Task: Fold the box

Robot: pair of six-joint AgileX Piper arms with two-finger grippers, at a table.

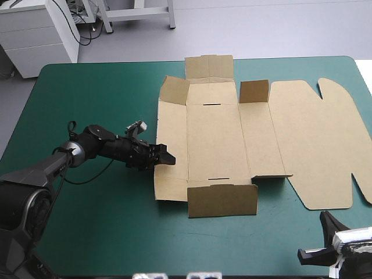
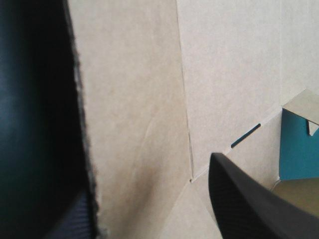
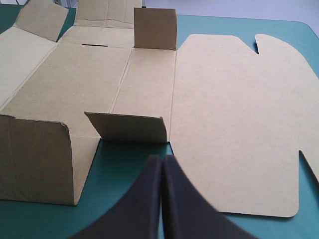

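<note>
The brown box (image 1: 215, 139) lies as a cut sheet on the teal-green cover, its lid (image 1: 317, 139) flat to the right. A near flap (image 1: 222, 200) and three far flaps stand raised. My left gripper (image 1: 164, 157) is at the outer edge of the box's left side panel. In the left wrist view the left gripper (image 2: 149, 174) is open, its black fingers (image 2: 249, 199) standing well apart with the box (image 2: 139, 99) panel's edge between them. My right gripper (image 1: 323, 221) hovers off the box's near right corner. There the right gripper (image 3: 162, 162) is shut and empty, pointing at the box (image 3: 224, 99).
The lid's right end reaches the table's right edge (image 1: 367, 192). Bare teal-green cover (image 1: 104, 221) lies to the left of the box and along the front. A short raised flap (image 3: 129, 127) stands just ahead of the right gripper.
</note>
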